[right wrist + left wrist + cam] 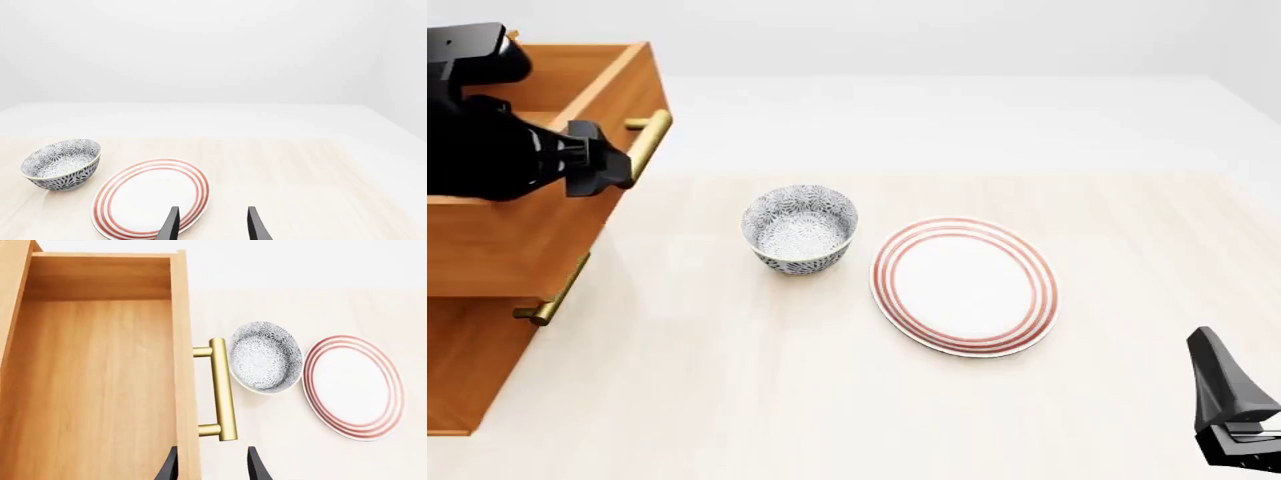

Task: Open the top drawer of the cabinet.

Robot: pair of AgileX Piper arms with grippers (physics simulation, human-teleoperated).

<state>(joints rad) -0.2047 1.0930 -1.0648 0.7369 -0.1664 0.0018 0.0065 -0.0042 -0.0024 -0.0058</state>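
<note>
The cabinet (481, 340) stands at the table's left edge. Its top drawer (601, 80) is pulled out, and in the left wrist view I look down into the bare wooden box of the top drawer (100, 380). The brass bar handle (223, 390) sticks out from the drawer front. My left gripper (212, 467) is open, its fingers apart on either side of the handle's near end, not closed on it. In the front view the left gripper (607, 170) sits right beside the handle (649, 140). My right gripper (212, 227) is open and holds nothing, low at the front right (1228, 400).
A blue-patterned bowl (801, 228) stands just right of the drawer, with a red-ringed white plate (965, 285) beside it. A lower drawer's brass handle (554, 295) shows under the pulled-out drawer. The light wooden table (761, 400) stretches toward me.
</note>
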